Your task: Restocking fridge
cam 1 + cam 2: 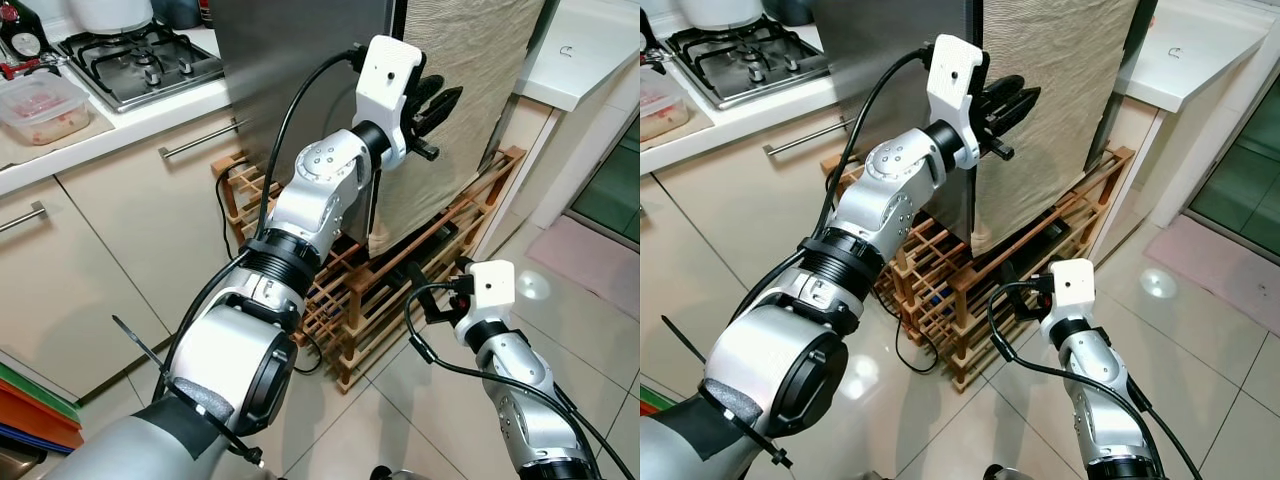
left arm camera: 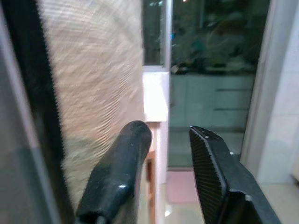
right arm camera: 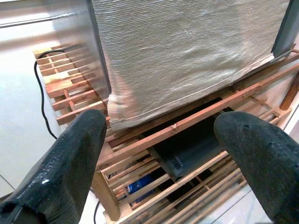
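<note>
The fridge [image 1: 290, 70] is a tall grey box with a beige textured front [image 1: 1060, 90], and it stands on a low wooden rack [image 1: 400, 300]. My left gripper [image 1: 435, 105] is raised against the beige front, close to its edge with the grey side. In the left wrist view its fingers [image 2: 117, 182] are open with nothing between them, right beside the beige surface [image 2: 93, 93]. My right gripper [image 3: 161, 126] hangs low and open, facing the rack [image 3: 187, 121] under the fridge and holding nothing.
A gas stove [image 1: 140, 60] and a plastic food container [image 1: 40, 105] sit on the counter at the left, above cabinet drawers [image 1: 70, 260]. A black cable [image 3: 39, 93] runs down by the rack. To the right are a white counter [image 1: 590, 50], a pink mat [image 1: 590, 255] and tiled floor.
</note>
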{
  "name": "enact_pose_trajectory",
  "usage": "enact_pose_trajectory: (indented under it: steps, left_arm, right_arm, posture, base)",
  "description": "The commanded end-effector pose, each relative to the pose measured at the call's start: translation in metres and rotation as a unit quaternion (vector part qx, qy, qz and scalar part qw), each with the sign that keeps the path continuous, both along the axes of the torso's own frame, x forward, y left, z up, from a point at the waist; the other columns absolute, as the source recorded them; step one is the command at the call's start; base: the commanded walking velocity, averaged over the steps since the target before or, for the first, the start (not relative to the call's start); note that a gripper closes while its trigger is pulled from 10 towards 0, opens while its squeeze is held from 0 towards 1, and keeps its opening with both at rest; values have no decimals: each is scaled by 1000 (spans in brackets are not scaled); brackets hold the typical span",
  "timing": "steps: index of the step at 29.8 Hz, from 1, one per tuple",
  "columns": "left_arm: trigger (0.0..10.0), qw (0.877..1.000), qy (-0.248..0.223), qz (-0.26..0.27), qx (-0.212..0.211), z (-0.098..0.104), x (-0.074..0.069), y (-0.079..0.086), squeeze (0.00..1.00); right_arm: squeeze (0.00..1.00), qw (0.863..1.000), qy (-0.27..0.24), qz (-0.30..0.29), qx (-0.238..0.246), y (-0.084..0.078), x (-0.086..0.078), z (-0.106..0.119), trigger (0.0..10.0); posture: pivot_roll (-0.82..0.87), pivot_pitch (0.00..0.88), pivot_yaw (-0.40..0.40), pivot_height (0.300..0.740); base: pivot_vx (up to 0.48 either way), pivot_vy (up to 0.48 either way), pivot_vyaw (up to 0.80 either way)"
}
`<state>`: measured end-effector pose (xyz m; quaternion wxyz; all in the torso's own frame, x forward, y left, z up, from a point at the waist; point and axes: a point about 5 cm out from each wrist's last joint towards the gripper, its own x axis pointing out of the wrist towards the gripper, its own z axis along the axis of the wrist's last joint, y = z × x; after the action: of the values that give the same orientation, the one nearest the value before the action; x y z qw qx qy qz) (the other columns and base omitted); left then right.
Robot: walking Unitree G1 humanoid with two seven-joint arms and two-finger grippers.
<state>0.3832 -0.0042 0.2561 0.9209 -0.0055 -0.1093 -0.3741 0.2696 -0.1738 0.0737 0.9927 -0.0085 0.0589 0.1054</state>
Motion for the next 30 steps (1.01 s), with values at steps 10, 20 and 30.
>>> enact_pose_trajectory:
  steps: [10,20,30]
  left_arm:
    - [10000,999,-11,41,4,10,9,10,1000]
    - [10000,999,12,-16,-27,15,2,3,0]
    - [10000,998,38,-39,-15,-3,-12,9,0]
  right_arm:
    - [0,1000,-3,3,-1,1,3,2,10000]
    - [0,1000,1,2,-2,1,1,-1,10000]
    - [0,1000,5,2,-4,-2,3,-3,10000]
  posture:
    - [-130,41,34,740]
    - [-129,42,35,740]
    - [-118,32,27,740]
  base:
    - [0,0,0]
    - [0,0,0]
    - [0,0,0]
